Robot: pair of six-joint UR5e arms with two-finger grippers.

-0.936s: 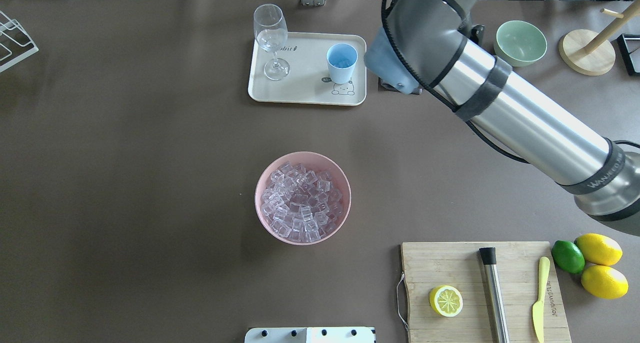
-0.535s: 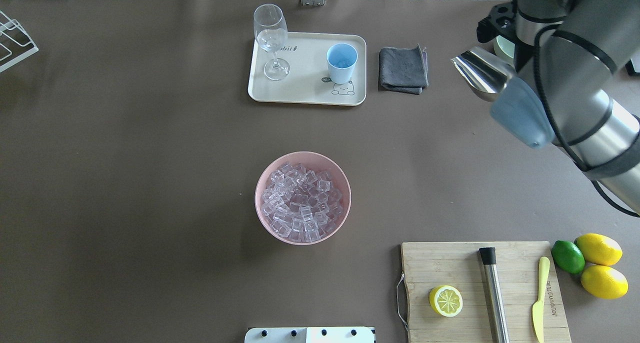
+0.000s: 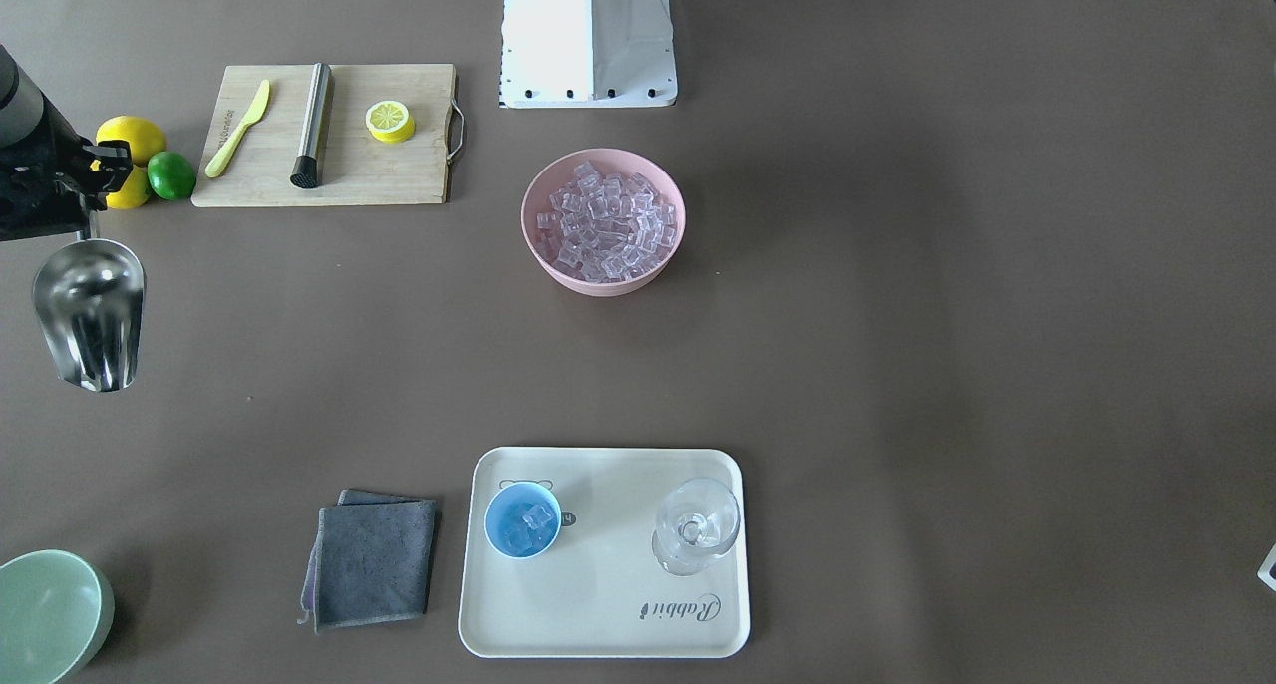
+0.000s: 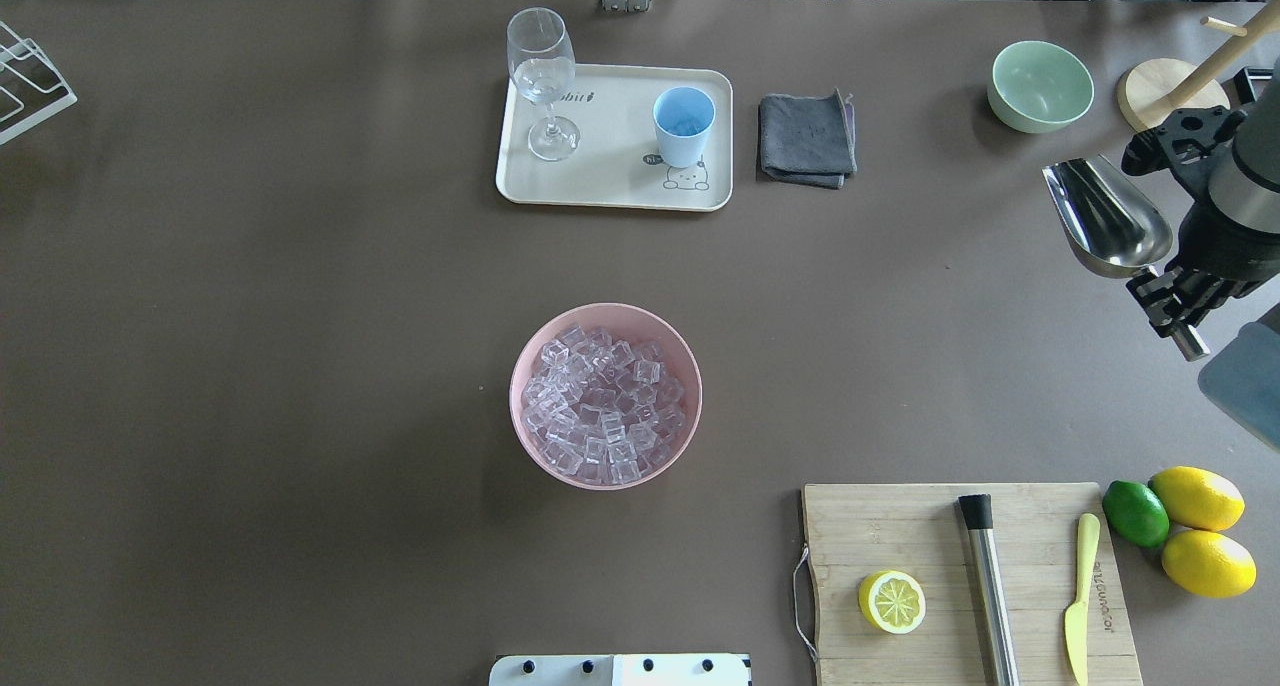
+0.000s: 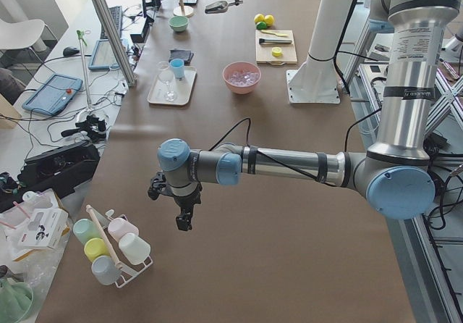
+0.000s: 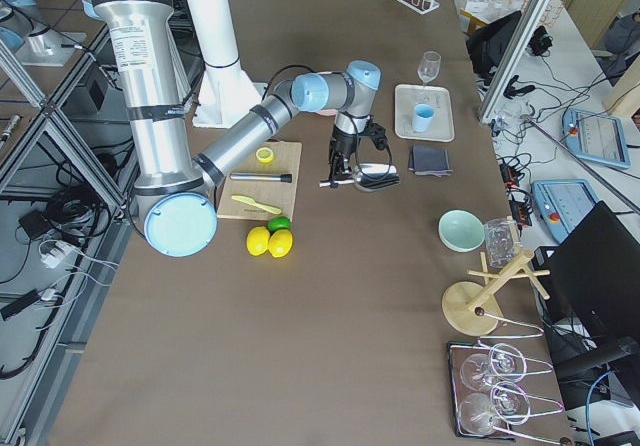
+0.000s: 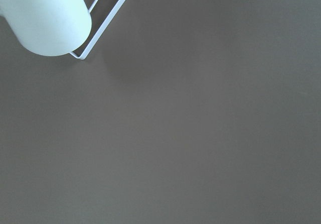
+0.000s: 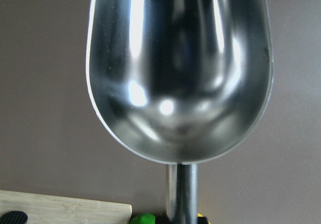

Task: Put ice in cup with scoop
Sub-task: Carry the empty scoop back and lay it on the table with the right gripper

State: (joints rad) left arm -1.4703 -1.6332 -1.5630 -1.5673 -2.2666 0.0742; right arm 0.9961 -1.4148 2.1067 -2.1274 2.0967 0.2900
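The steel scoop [image 4: 1105, 216] is empty and held above the table's right side; its trough fills the right wrist view [image 8: 180, 73]. My right gripper [image 4: 1165, 296] is shut on its rod handle. The light-blue cup [image 4: 684, 126] stands on the cream tray [image 4: 610, 181] at the far middle, with a few ice cubes [image 3: 528, 526] inside. More ice [image 4: 603, 406] fills the pink bowl [image 4: 513, 396] at the table's middle. My left gripper [image 5: 182, 220] hangs over the far left end beside a cup rack; I cannot tell whether it is open or shut.
A stemmed glass [image 4: 541, 76] shares the tray. A grey cloth [image 4: 806, 138] lies right of it, and a pale-green bowl [image 4: 1040, 86] and wooden stand [image 4: 1172, 101] stand far right. A cutting board [image 4: 960, 586] with lemon half, steel cylinder and knife is near right, next to lemons [image 4: 1198, 498].
My right arm has swung from over the tray area to the table's right side and nearer the robot, carrying the scoop. The grey cloth and green bowl are now uncovered.
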